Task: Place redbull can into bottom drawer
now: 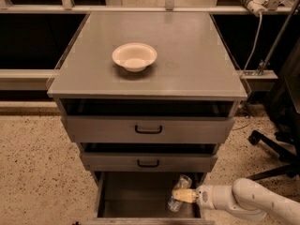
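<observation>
Low over speckled flooring (33, 163), the slim silver-and-blue redbull can (176, 201) is being clasped, tilted, by the closed two-finger gripper (183, 196) inside the right side of the open, deep grey bottom drawer (131, 196); lowering and release are being judged outstanding.

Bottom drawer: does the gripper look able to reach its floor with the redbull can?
Probably yes. The bottom drawer is pulled open, and the gripper holds the redbull can tilted over its right side; nothing visible blocks it.
</observation>
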Tool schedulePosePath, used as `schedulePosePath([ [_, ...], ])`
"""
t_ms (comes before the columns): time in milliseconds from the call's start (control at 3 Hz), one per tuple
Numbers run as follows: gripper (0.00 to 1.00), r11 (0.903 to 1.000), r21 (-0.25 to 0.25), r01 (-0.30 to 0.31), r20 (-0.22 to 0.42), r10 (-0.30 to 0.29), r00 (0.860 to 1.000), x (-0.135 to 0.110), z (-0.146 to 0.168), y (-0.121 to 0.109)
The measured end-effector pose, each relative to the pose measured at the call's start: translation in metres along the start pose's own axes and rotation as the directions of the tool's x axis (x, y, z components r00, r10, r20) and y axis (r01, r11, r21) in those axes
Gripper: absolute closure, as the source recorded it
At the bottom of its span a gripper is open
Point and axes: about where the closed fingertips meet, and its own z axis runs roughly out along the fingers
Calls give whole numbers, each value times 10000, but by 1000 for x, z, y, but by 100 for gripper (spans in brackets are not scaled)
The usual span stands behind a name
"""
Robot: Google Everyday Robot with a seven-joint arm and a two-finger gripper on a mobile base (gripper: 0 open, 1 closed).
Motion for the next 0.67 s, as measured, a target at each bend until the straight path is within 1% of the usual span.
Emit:
schedulePosePath([
  [333,100,9990,-301,-321,-413,308,9987,15,47,-20],
  [667,100,9984,-389,-413,-481,394,9981,20,54,-20],
])
